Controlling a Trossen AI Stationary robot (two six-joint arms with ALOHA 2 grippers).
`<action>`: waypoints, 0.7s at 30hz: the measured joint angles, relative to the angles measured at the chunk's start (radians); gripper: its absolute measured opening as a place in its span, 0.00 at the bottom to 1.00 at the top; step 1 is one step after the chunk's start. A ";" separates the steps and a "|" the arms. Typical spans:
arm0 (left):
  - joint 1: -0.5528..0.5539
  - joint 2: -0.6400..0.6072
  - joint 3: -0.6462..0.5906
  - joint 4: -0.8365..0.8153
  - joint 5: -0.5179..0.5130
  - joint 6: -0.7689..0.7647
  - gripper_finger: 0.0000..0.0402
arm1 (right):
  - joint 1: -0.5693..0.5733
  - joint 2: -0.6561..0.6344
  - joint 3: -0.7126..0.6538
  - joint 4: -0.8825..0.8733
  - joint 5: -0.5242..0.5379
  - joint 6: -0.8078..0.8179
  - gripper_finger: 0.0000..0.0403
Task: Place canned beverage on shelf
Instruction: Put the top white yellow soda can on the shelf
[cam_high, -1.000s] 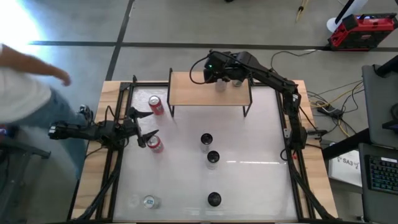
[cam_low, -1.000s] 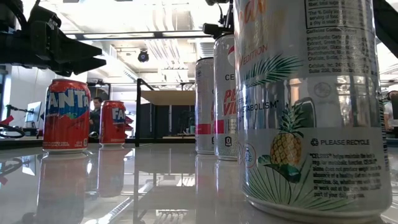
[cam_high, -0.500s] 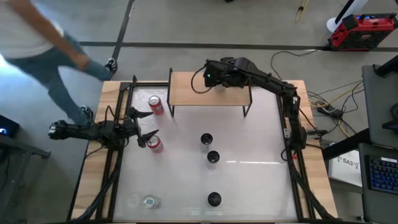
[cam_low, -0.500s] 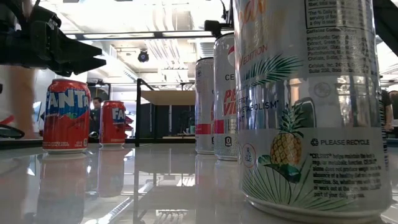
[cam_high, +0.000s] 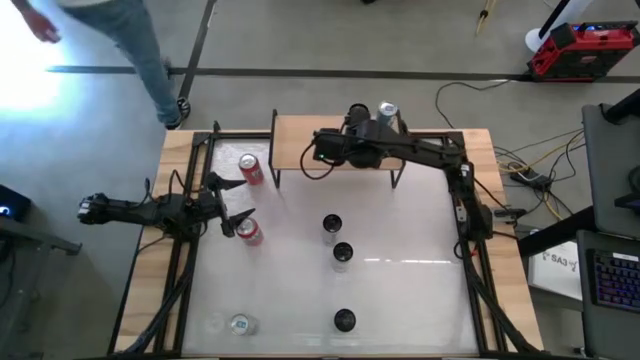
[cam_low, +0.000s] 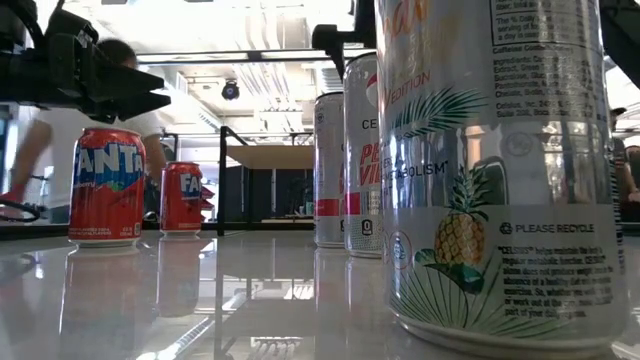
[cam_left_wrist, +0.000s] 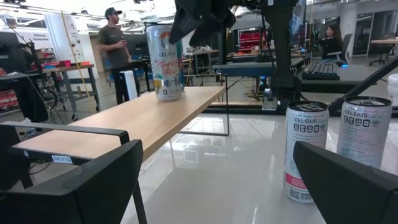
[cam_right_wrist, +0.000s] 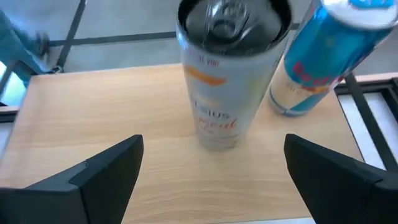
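The shelf, a tan wooden top on black legs, stands at the table's far edge. Two cans stand upright on its far right part: a white canned beverage and, to its right, a blue can. My right gripper hovers over the shelf just near of the white can, slanting down toward it. It is open, and its fingers are clear of both cans. My left gripper waits open at the table's left edge, between two red Fanta cans.
Three dark-topped Celsius cans stand upright mid-table, and a clear-topped can stands near the front left. The shelf's left half is bare wood. A person walks on the floor beyond the table's far left.
My right gripper has drawn back from the far right of the shelf toward the table's near side, rolling its wrist as it went. The two cans it covered now stand in plain view on the shelf. The person has walked along the far left.
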 joint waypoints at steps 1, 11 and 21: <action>0.000 0.000 0.000 0.000 0.000 0.000 1.00 | 0.000 0.003 -0.004 0.001 -0.004 0.006 0.92; 0.000 0.000 0.000 0.000 0.000 0.000 1.00 | -0.003 0.004 -0.096 0.000 -0.006 0.097 0.92; 0.000 0.000 0.000 0.000 0.000 0.000 1.00 | -0.004 0.006 -0.141 0.001 0.090 0.137 0.92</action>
